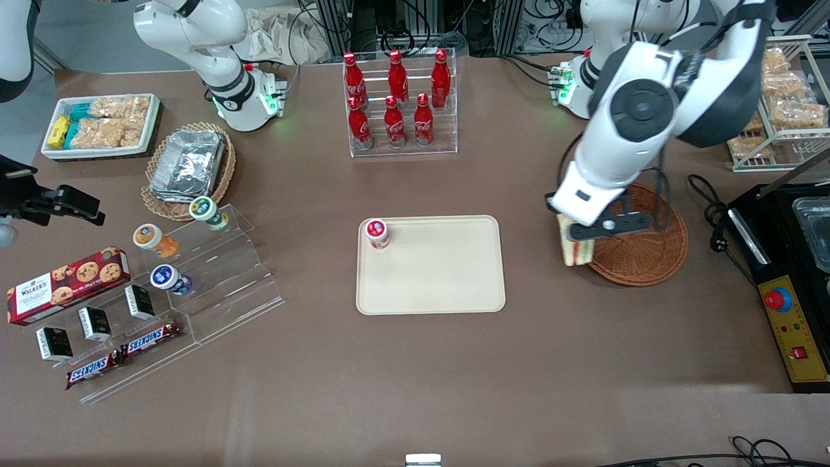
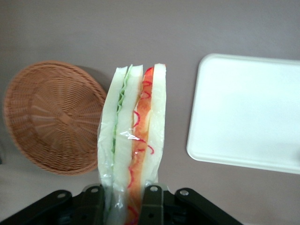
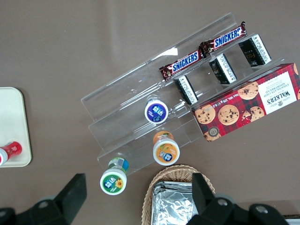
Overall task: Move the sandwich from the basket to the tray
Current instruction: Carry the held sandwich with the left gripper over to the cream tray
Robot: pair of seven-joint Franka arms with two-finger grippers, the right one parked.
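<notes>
Gripping the sandwich (image 2: pixel 133 140), the claw (image 2: pixel 123 199) hangs beside the basket (image 2: pixel 51 115); the tray (image 1: pixel 430 272) holds one red-lidded cup (image 1: pixel 377 233).

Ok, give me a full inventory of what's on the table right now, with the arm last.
sandwich: 1, white bread with green and red filling, held in the air between basket and tray
basket: 1, reddish-brown wicker, working arm's end, empty
tray: 1, cream, table centre
red-lidded cup: 1, on a tray corner
cola bottles: 6, red, in a clear rack
foil containers: silver, stacked in a tan basket
snack bin: 1, white, parked arm's end
lidded cups: 3, green, orange, blue, on clear steps
cookie box: 1, red
Snickers bars: 2, brown
small dark boxes: 3
wire rack: 1, white, holding snacks
gripper: 1, black, shut on the sandwich
</notes>
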